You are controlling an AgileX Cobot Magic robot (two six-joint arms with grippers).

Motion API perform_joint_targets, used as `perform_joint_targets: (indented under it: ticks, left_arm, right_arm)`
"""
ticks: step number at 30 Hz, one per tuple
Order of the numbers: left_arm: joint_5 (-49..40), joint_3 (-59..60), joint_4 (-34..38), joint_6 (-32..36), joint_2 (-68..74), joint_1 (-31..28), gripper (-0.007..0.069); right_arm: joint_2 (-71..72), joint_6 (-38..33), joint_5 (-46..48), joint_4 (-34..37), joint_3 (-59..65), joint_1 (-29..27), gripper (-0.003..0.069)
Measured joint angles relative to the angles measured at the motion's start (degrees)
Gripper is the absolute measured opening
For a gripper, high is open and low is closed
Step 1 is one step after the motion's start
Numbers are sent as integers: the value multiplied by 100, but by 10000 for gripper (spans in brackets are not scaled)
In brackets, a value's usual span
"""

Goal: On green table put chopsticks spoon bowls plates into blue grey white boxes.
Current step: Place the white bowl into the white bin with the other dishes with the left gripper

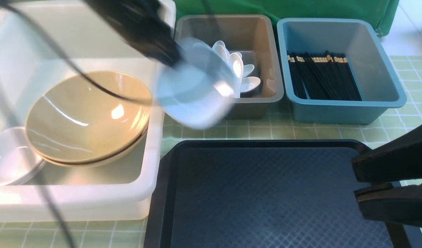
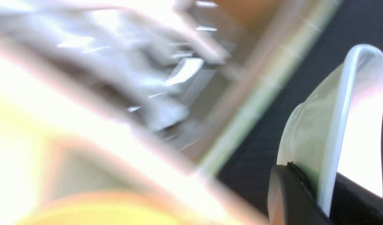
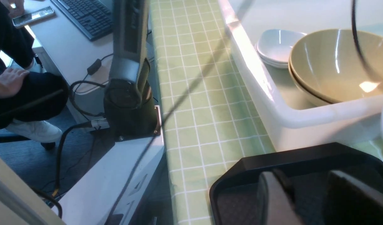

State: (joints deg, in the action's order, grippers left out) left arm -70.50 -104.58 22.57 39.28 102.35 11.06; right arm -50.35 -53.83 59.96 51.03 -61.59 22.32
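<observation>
Green table (image 1: 283,131): left gripper (image 2: 316,184) clamped on blurred white plate (image 1: 193,93), over gap between white box (image 1: 152,193) and grey box (image 1: 259,110); right gripper (image 1: 356,184) parted, empty.

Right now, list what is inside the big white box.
Two stacked tan bowls and a stack of small white plates lie in the white box. The left arm hides its far corner.
</observation>
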Motion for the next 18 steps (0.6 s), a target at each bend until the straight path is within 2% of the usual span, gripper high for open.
perform_joint_targets:
  ticks: [1,5,11,13,14,15,18]
  left_arm:
    - [0,70,-7,-156,-296,-504,15]
    - [-24,479,-14,-560,-1047,-1767,15]
    - [-60,1767,-324,-1138,-2025,-3940,15]
    - [78,2255,-543,-1379,-2249,-4487,15]
    - [104,2294,-567,-1407,-2249,-4530,15]
    - [336,2577,-801,-1701,-2342,-4813,15]
    - [788,3019,-1231,-2259,-2330,-4935,15]
  right_arm:
    - [0,6,0,0,0,0,236]
    - [0,6,0,0,0,0,236]
    - [0,6,-125,0,0,0,236]
    - [0,10,-158,12,0,0,236]
    - [0,10,-158,12,0,0,236]
    - [0,67,-205,24,0,0,236]
    - [0,130,-275,36,0,0,236]
